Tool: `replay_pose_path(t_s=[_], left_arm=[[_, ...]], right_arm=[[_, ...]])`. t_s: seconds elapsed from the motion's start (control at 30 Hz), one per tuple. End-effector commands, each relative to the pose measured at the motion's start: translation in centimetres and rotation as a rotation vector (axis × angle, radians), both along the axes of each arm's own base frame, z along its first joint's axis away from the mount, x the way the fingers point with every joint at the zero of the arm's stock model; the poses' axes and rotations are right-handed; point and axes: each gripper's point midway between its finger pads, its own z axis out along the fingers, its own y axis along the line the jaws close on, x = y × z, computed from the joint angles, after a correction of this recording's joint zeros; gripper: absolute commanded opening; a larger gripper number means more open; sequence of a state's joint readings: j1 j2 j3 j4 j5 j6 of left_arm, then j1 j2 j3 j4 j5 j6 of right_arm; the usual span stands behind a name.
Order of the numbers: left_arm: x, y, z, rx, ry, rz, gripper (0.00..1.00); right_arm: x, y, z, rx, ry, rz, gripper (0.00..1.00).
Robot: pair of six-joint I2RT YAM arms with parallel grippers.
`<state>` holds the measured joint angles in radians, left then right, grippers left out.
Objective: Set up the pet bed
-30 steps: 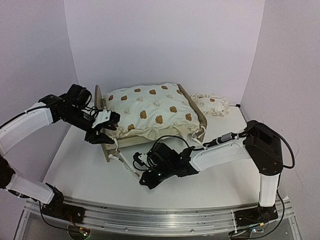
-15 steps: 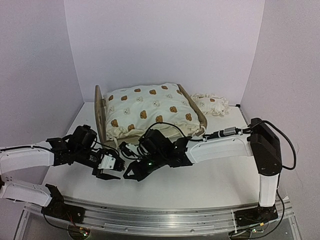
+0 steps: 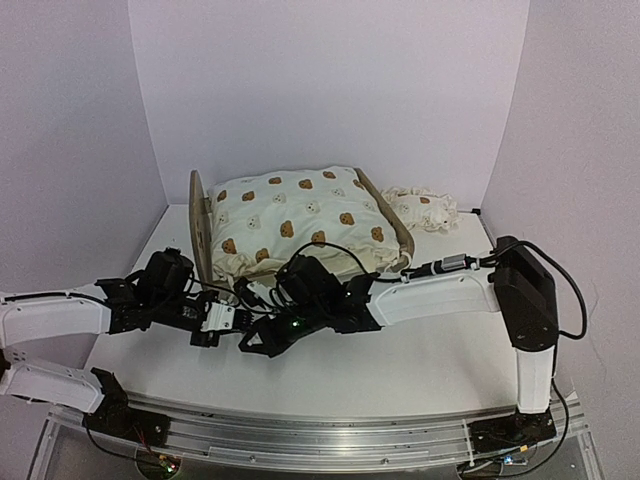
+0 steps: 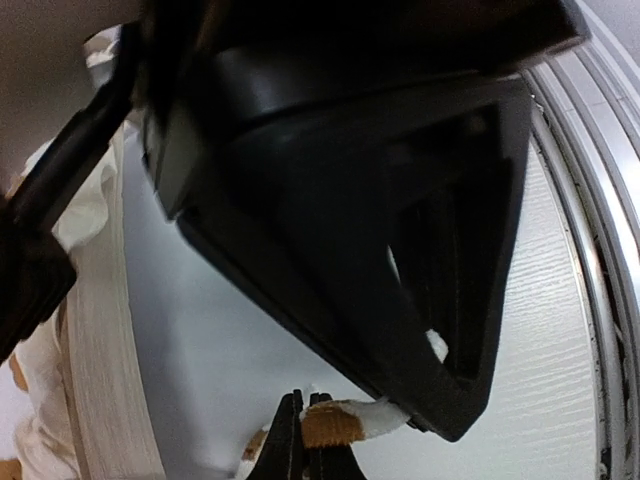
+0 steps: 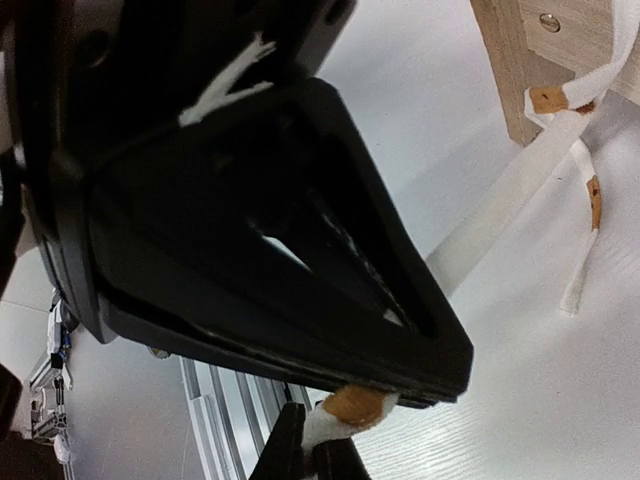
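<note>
Both jaws tight on one tie (image 5: 352, 405)

The left arm (image 3: 55, 315) lies low over the worktop, forearm stretched toward the centre. The right arm (image 3: 440, 295) rises from its base, then reaches far across to the left. The left claw (image 3: 222, 328) and right claw (image 3: 252, 345) meet nose to nose, each closed tight on a white tie (image 4: 340, 424).

In the top view, the near rail of the pet bed (image 3: 198, 225) was covered by the right arm (image 3: 440, 293). In the left wrist view, the strap (image 4: 335, 424) was partly hidden behind a blurred black housing (image 4: 330, 150) and cut off by the lower edge.
</note>
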<state>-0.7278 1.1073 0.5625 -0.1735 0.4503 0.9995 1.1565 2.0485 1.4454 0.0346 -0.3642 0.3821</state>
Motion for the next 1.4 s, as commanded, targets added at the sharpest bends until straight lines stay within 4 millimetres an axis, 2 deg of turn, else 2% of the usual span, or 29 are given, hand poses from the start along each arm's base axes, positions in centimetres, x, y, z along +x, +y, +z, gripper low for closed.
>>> replay_pose_path(t_s=[0.0,0.03,0.07,0.13,0.2,0.33,0.5,0.6,0.73,0.8,0.9,1.0,1.1,1.23,1.3,1.37], left_arm=[[1.5,1.6,1.6,-0.011,0.109,0.25,0.0],[2.1,2.3,1.8,-0.009,0.12,0.308,0.0],[2.3,2.8,2.0,-0.009,0.141,0.34,0.0],[2.3,3.9,2.0,-0.003,0.159,0.366,0.0],[1.8,4.7,1.8,0.0,0.131,0.359,0.0],[0.5,6.2,0.5,0.045,0.048,0.305,0.0],[-0.6,6.9,-0.4,0.062,0.019,0.265,0.0],[-0.7,6.7,-1.0,0.071,0.033,0.253,0.0],[-0.5,6.7,-1.7,0.097,0.037,0.249,0.0],[-0.6,6.7,-2.0,0.109,0.04,0.233,0.0],[-1.2,6.6,-2.7,0.124,0.049,0.192,0.0],[-1.9,6.2,-3.0,0.133,0.056,0.129,0.03],[-2.9,6.1,-3.4,0.148,0.093,0.076,0.25],[-3.4,6.2,-3.5,0.163,0.123,0.061,0.45],[-2.7,6.0,-2.8,0.146,0.118,0.098,0.5],[-1.3,5.3,-1.0,0.084,0.137,0.185,0.5]], right_arm=[[3.6,0.1,-0.1,-0.011,-0.094,-0.132,0.22],[4.8,-0.4,-0.7,-0.038,-0.134,-0.19,0.32],[5.9,-1.0,-1.5,-0.07,-0.175,-0.238,0.37],[7.2,-1.6,-3.2,-0.119,-0.229,-0.29,0.42],[8.1,-1.2,-4.8,-0.152,-0.265,-0.304,0.46],[8.8,0.7,-7.2,-0.165,-0.266,-0.286,0.51],[10.2,1.2,-9.1,-0.201,-0.325,-0.309,0.5],[10.3,1.7,-10.4,-0.211,-0.321,-0.297,0.44],[10.1,0.7,-11.7,-0.248,-0.299,-0.317,0.14],[9.9,0.1,-11.7,-0.258,-0.299,-0.319,0.01],[9.9,-0.6,-10.4,-0.244,-0.279,-0.321,0.0],[10.1,-1.7,-7.8,-0.205,-0.242,-0.335,0.0],[9.5,-2.4,-5.8,-0.178,-0.254,-0.299,0.0],[9.2,-3.4,-4.0,-0.147,-0.241,-0.282,0.0],[9.5,-3.8,-3.2,-0.136,-0.24,-0.288,0.0],[9.9,-4.0,-2.1,-0.118,-0.246,-0.297,0.0]])
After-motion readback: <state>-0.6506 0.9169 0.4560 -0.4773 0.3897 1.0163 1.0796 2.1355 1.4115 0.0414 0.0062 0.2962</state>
